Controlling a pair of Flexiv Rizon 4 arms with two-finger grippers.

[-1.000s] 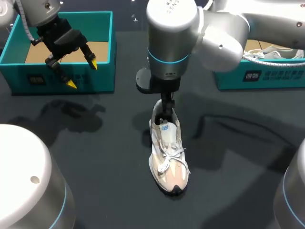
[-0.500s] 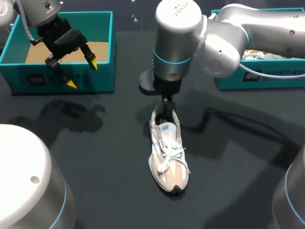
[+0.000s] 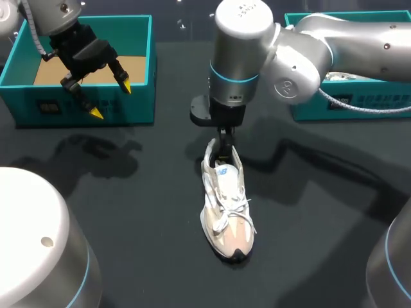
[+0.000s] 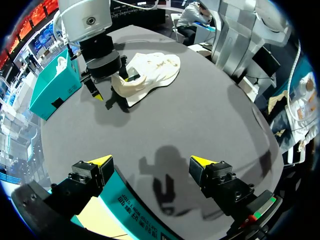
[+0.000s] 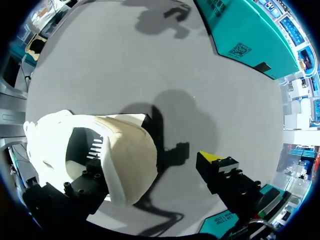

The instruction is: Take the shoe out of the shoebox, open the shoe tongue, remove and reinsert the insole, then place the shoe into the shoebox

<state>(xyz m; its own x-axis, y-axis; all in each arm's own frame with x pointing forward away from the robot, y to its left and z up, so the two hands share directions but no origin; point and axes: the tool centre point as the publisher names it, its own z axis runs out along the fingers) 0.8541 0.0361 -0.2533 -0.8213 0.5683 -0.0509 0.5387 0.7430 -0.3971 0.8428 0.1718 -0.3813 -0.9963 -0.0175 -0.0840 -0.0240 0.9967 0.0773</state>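
A cream and white sneaker [image 3: 226, 206] lies on the dark table, toe toward the near edge, laces tied. My right gripper [image 3: 223, 149] stands over its heel. In the right wrist view the right gripper [image 5: 155, 165] straddles the sneaker's [image 5: 100, 145] heel wall: one finger is inside the opening, and the yellow-tipped one [image 5: 211, 159] is outside, clear of the heel. It is open. My left gripper [image 3: 110, 99] hangs open and empty over the front wall of the left teal shoebox [image 3: 138, 67]. From the left wrist, the sneaker [image 4: 150, 75] lies well ahead of the left gripper [image 4: 151, 161].
The left shoebox shows only a brown cardboard floor [image 3: 58, 70]. A second teal box [image 3: 350, 102] with white contents stands at the back right. My right arm's elbow reaches over the table's back middle. Bare table surrounds the sneaker.
The right arm's wrist has swung a little to the right and back while its fingers stay at the sneaker's heel. Sneaker and left arm have not moved.
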